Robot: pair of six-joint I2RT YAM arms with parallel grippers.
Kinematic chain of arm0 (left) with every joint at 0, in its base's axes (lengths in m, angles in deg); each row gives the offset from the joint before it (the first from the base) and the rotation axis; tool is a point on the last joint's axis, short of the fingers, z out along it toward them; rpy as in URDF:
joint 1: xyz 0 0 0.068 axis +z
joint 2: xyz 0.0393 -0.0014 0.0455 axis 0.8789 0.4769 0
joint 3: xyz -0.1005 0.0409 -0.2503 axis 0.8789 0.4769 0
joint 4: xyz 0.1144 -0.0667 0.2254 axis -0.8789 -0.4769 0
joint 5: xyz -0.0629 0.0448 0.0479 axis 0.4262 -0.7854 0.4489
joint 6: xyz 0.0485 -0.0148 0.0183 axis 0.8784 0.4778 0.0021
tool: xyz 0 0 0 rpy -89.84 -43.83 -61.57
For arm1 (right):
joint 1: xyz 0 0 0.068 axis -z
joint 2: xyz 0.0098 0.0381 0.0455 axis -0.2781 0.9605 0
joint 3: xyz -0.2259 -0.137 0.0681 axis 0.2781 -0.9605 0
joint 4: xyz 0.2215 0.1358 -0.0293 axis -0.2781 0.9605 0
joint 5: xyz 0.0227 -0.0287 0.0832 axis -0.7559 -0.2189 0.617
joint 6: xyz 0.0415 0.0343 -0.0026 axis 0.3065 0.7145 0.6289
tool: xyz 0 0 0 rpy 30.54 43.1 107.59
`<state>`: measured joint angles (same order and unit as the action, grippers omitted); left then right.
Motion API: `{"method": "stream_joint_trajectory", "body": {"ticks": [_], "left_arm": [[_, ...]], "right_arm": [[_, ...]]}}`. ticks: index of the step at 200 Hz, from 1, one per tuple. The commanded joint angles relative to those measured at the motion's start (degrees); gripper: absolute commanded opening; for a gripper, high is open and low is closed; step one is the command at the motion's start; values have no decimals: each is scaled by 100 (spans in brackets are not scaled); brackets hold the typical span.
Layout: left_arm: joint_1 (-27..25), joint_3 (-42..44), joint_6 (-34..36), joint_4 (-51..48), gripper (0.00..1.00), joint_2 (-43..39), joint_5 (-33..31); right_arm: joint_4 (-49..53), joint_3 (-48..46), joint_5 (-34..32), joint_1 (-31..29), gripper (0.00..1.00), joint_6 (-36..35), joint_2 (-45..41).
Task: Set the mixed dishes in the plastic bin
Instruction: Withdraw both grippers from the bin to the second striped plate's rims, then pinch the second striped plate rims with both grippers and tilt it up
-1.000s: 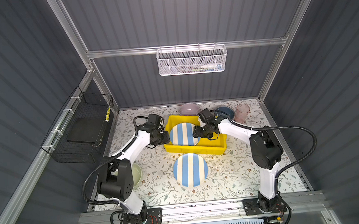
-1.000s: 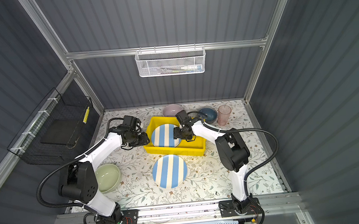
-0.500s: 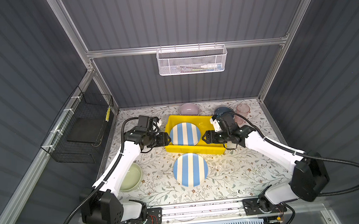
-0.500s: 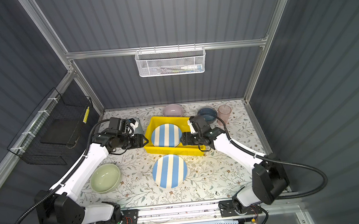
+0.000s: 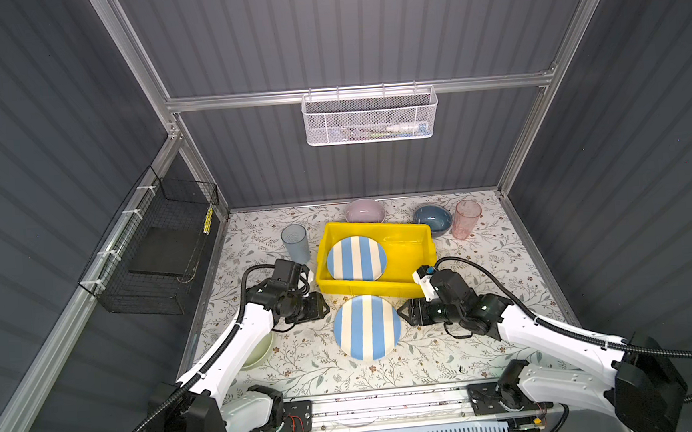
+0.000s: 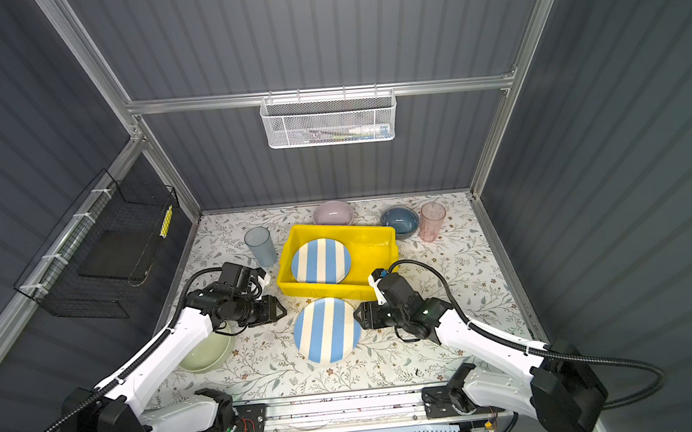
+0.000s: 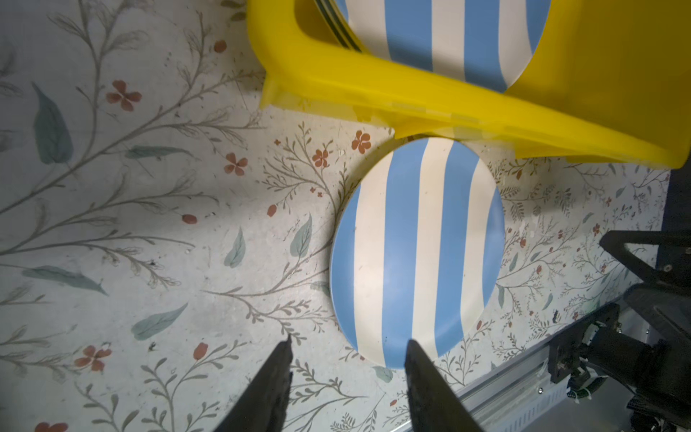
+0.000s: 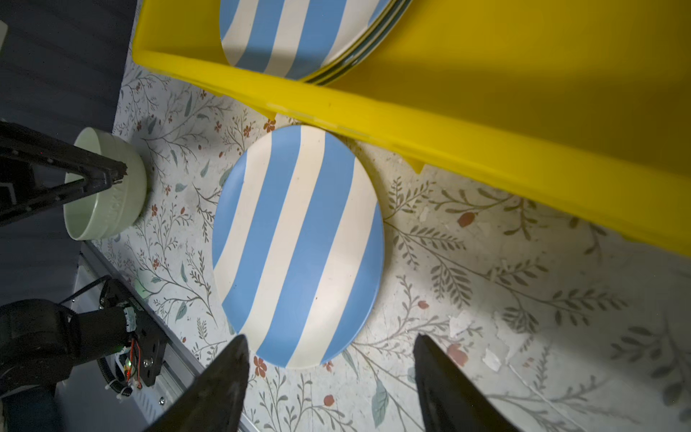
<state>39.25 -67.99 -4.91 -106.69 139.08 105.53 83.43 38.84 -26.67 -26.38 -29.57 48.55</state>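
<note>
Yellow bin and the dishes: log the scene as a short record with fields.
bin: yellow bin, centre back
in bin: striped plate atop stacked plates
in front of bin: second striped plate, flat
outside bin: lilac bowl, dark blue bowl, pink tumbler, blue tumbler, pale green bowl
left tool: open, empty, left of that plate
right tool: open, empty, right of it

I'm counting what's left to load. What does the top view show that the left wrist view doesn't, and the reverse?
Only a top view: translucent blue tumbler, translucent pink tumbler, lilac bowl, dark blue bowl and pale green bowl, outside the bright yellow plastic bin. Only the left wrist view: rims of more plates stacked under the bin's round blue-white striped plate. Both: the bin, that plate, a second striped plate on the table, the open left end effector and open right end effector.
</note>
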Motion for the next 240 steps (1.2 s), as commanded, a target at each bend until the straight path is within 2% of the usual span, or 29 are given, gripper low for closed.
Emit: {"method": "stream_joint_trajectory", "body": {"ticks": [1, 21, 100, 141, 165, 240], "left_arm": [[-295, 311, -400, 492, 48, 124, -231], [-592, 514, -604, 836, 46, 342, -360], [-604, 697, -440, 1248, 36, 1026, -393], [-604, 794, -438, 1463, 31, 1202, -296], [-604, 782, -465, 1396, 23, 1304, -398], [-609, 852, -439, 1297, 19, 1488, -618]], "right_arm": [[-487, -238, -294, -122, 69, 384, 32], [-611, -319, -435, -198, 68, 550, 339], [-1150, -279, -427, -485, 65, 932, 1386], [-1171, -185, -452, -513, 64, 1074, 1613], [-1201, -162, -450, -519, 63, 1094, 1717], [-1457, -44, -87, -520, 58, 1107, 1916]]}}
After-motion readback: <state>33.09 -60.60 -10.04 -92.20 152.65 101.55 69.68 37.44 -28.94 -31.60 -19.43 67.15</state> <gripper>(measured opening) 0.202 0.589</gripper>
